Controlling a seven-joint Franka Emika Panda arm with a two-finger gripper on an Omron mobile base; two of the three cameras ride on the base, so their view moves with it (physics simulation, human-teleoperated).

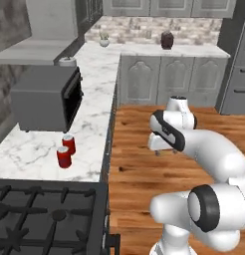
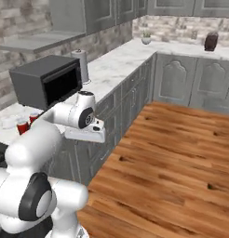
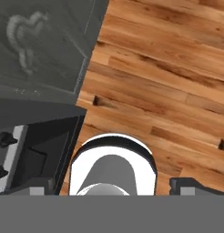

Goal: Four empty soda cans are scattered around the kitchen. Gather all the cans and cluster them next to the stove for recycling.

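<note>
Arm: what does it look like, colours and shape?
The arm is glossy white with rounded, tube-like links and dark grey to black bands at the joints. The gripper is a white block-shaped hand. No cables are visible.

White marble counter (image 1: 97,99) running in L along wall. Two red soda cans (image 1: 66,150) standing upright just beside each other on near stretch, between stove (image 1: 45,214) and black microwave (image 1: 47,98). Microwave sitting on counter beyond cans. Grey paper-towel roll (image 2: 81,66) standing upright behind microwave. Small potted plant (image 1: 104,40) and dark jar (image 1: 167,40) sitting well apart on far stretch. Wooden plank floor (image 1: 139,164) lying beside cabinets.
</note>
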